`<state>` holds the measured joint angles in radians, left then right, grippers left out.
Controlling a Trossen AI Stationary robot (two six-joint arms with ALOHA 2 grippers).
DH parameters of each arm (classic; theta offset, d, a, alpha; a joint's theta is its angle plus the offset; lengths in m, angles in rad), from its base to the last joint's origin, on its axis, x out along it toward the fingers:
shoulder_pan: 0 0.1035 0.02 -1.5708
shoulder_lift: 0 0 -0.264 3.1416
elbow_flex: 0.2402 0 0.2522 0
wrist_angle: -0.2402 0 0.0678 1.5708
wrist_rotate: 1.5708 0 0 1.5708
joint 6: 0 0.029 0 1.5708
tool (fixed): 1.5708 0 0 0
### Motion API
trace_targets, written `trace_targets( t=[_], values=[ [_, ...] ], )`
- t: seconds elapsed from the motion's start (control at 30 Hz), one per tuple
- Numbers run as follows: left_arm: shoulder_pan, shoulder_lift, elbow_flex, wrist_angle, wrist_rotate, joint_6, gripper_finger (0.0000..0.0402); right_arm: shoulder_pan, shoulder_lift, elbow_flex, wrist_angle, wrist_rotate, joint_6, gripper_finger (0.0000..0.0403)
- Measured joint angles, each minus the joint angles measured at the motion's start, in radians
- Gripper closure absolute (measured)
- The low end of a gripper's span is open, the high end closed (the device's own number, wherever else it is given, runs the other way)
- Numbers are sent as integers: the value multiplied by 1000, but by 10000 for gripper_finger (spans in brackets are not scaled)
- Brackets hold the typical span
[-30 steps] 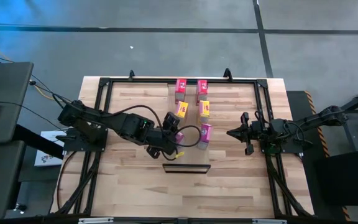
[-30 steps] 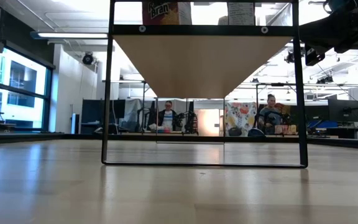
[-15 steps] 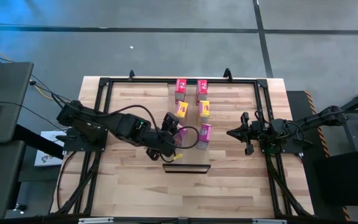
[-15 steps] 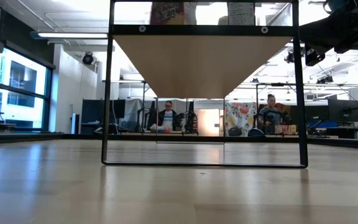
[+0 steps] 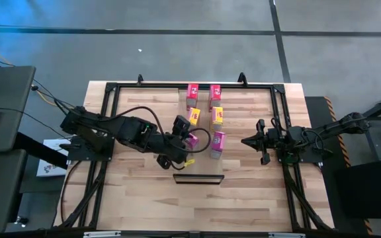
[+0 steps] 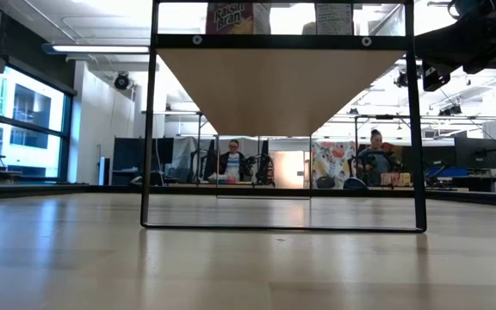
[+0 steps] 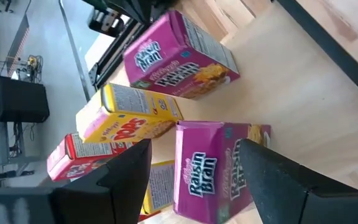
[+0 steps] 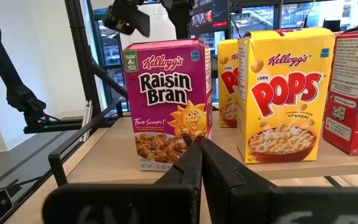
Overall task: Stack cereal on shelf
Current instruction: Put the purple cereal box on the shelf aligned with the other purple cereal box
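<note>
Six cereal boxes stand on the shelf [image 5: 202,165], a light plank with a dark bar [image 5: 198,177] at its near end. Two red boxes [image 5: 192,94] are farthest, two yellow [image 5: 217,116] are in the middle, and two magenta are nearest. My left gripper [image 5: 185,135] is open, with its fingers on either side of the left magenta box [image 7: 207,171]. The other magenta box [image 5: 218,143] stands beside it. My right gripper [image 5: 245,141] is shut and waits to the right of the shelf, pointing at the boxes [image 8: 166,102]. My left gripper is open around the left magenta box, coming at a slant from the table's left. A gap shows between one finger [image 7: 129,171] and the box. The other finger [image 7: 272,177] overlaps the box's edge [image 7: 253,134]; I cannot tell whether it touches.
The shelf sits on a black frame [image 6: 149,129] raised above the butcher-block table [image 5: 131,198]. Black rails [image 5: 104,119] run along the table's sides. People sit in the room behind [image 6: 375,155]. Bare table lies near the front edge.
The left gripper has shifted slightly toward the far edge. The left magenta box has moved a little on the shelf: in the low view its label has slid right and now shows in full. The right arm has kept still.
</note>
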<state>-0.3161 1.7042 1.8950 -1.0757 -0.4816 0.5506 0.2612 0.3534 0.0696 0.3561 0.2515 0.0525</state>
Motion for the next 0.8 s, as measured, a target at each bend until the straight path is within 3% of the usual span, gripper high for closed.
trace_targets(
  t=[0.47, 0.67, 0.8],
  values=[
    [0, -74, 26, -4, 38, -81, 167, 0, 0, 0, -8, 0, 0, 403],
    [2, -132, 8, 3, 148, -210, 167, 0, 0, 0, -9, 0, 0, 403],
    [2, -178, -71, 24, 159, -316, 168, 0, 0, 0, -14, 0, 2, 403]
  ],
)
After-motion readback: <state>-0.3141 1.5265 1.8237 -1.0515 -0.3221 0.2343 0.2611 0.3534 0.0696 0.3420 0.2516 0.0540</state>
